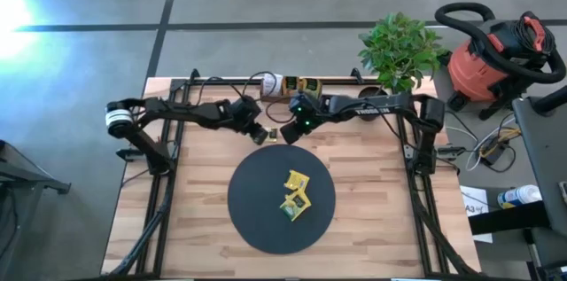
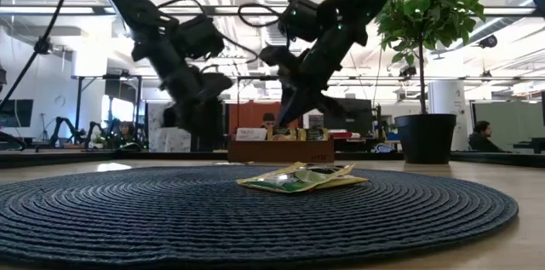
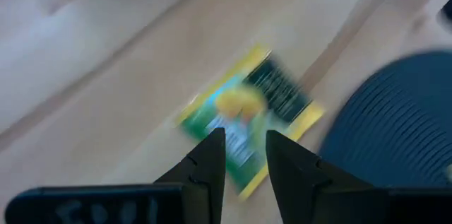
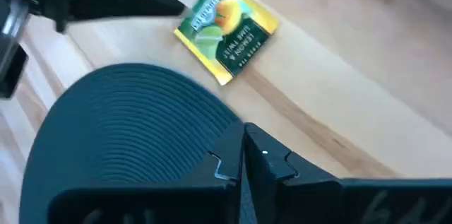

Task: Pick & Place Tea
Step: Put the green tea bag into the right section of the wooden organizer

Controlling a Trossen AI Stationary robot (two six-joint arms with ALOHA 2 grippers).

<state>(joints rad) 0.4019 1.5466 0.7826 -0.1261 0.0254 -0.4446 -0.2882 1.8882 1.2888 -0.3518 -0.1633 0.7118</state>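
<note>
So the left gripper (image 1: 263, 133) sits just off the far-left edge of the black disc (image 1: 257, 214), right over the bare wood. Its two fingers (image 3: 212, 160) stand a little apart with a gap between them, and nothing's clamped in there as far as I can see. Directly ahead of those fingertips a yellow-and-green tea packet (image 4: 226, 30) lies flat on the wooden table (image 1: 381, 219), just beside the rim of the disc but not on it. In the left wrist view that same packet (image 3: 247, 121) is pretty smeared, so don't ask me to read the label.

The right gripper (image 1: 291, 132) hangs just to the right of the left one, near the far edge of the disc. Its fingers (image 4: 265, 160) are pressed together, empty. From table level both grippers sit above the mat, the left gripper (image 2: 203, 91) and the right gripper (image 2: 294, 104) close to each other.

On the disc itself, right of centre, there's a little heap of tea packets (image 1: 296, 197), yellow and green, overlapping each other. The low view shows the heap (image 2: 300, 178) lying flat.

Further out: a wooden tray (image 1: 297, 84) at the far edge of the table, a potted plant (image 1: 400, 46) at the far right corner, and a red shop vacuum (image 1: 496, 59) on the floor beyond that.
</note>
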